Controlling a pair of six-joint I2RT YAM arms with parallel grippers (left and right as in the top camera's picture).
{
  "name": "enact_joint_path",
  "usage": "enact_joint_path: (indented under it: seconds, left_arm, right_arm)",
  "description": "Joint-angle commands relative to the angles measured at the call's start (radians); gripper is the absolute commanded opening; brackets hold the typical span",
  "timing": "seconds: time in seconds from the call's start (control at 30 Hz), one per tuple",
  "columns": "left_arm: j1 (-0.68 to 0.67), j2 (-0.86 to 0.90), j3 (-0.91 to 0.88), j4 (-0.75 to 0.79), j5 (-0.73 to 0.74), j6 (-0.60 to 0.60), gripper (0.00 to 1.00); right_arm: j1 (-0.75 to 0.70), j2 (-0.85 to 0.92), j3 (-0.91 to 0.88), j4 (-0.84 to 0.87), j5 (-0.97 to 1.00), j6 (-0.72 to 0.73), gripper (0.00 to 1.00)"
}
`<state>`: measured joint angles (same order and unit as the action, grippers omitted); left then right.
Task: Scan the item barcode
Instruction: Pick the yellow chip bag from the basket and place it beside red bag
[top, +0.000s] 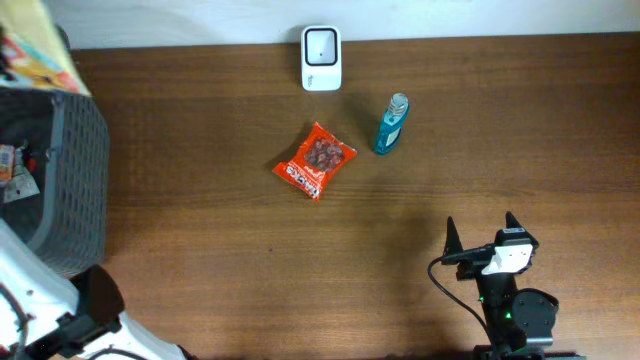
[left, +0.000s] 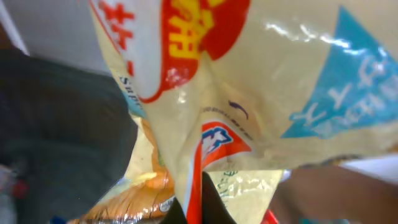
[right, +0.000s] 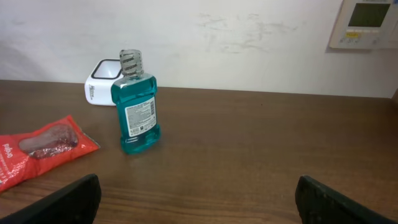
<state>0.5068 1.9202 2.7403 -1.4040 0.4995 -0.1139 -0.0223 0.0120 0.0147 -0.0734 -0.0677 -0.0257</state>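
Left wrist: creased cream snack bag (left: 249, 93) (red, blue print)

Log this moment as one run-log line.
left claw: shut on yellow snack bag | right claw: open, empty | table: red packet, mouthwash bottle, scanner

I can read nothing outright. Bag (left: 249, 93): yellow characters on red, white on blue, inverted. Bottle (right: 137, 118) label and packet (right: 37, 149) print too small.
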Motion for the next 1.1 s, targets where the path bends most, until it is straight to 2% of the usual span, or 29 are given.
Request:
enact_joint_path:
  seconds: [0.0, 0.07, 0.23, 0.33, 0.37, 0.4, 0.47, 0.53, 0.57, 0.63, 0.67, 0.73, 0.8, 0.9, 0.93, 0.97, 1.0, 1.07]
  left_arm:
    - [-0.179, 0.022, -0.040, -0.082, -0.039, -0.005, 0.00]
    - [-0.306, 0.064, -0.116, -0.113, -0.171, -0.004, 0.00]
    - [-0.484, 0.144, -0.393, -0.067, -0.304, -0.002, 0.00]
    - [-0.571, 0.186, -0.706, 0.190, -0.306, -0.002, 0.00]
    - [-0.611, 0.226, -0.823, 0.323, -0.306, -0.006, 0.00]
    - [-0.633, 0.258, -0.884, 0.401, -0.306, -0.011, 0.00]
    - [-0.671, 0.312, -0.924, 0.449, -0.305, -0.080, 0.00]
    - [-0.713, 0.351, -0.924, 0.445, -0.278, -0.084, 0.00]
    - [-0.724, 0.352, -0.924, 0.444, -0.264, -0.084, 0.04]
    - [-0.761, 0.353, -0.924, 0.440, -0.241, -0.084, 0.27]
    - [-0.776, 0.352, -0.924, 0.434, -0.241, -0.084, 0.31]
    - [-0.758, 0.352, -0.874, 0.375, -0.242, -0.084, 0.46]
    - [-0.721, 0.352, -0.760, 0.251, -0.243, -0.084, 0.49]
    - [-0.624, 0.352, -0.433, 0.015, -0.262, -0.079, 0.57]
    - [-0.586, 0.352, -0.296, -0.055, -0.292, -0.070, 0.63]
    - [-0.552, 0.352, -0.178, -0.113, -0.304, -0.045, 0.79]
    - [-0.509, 0.352, -0.040, -0.181, -0.333, -0.045, 0.99]
    - [-0.413, 0.352, 0.201, -0.251, -0.422, 0.008, 0.99]
  right_arm:
    - [0.008, -0.006, -0.009, -0.001, 0.013, 0.008, 0.99]
    - [0.008, -0.006, -0.009, -0.001, 0.013, 0.007, 0.98]
    - [0.008, -0.006, -0.009, -0.001, 0.013, 0.008, 0.98]
    - [0.008, -0.006, -0.009, -0.001, 0.013, 0.008, 0.98]
    - [0.008, -0.006, -0.009, -0.001, 0.013, 0.007, 0.98]
    - [0.008, -0.006, -0.009, -0.001, 0.013, 0.008, 0.98]
    - [0.008, -0.006, -0.009, -0.001, 0.013, 0.008, 0.98]
    - [0.008, -0.006, -0.009, -0.001, 0.013, 0.008, 0.98]
    - [0.008, -0.006, -0.009, -0.001, 0.013, 0.008, 0.98]
    - [0.008, -0.006, -0.009, -0.001, 0.013, 0.008, 0.98]
    - [0.008, -0.006, -0.009, -0.001, 0.013, 0.008, 0.98]
    - [0.008, -0.006, -0.009, -0.001, 0.013, 0.008, 0.98]
    - [0.008, -0.006, -0.009, -0.001, 0.013, 0.008, 0.98]
    - [0.008, -0.006, -0.009, -0.001, 0.013, 0.008, 0.98]
    - [0.008, -0.006, -0.009, -0.001, 0.013, 0.008, 0.98]
    - [0.008, -0.006, -0.009, -0.001, 0.013, 0.007, 0.98]
    - [0.008, -0.006, -0.009, -0.001, 0.013, 0.008, 0.98]
    - [0.008, -0.006, -0.009, -0.001, 0.013, 0.008, 0.98]
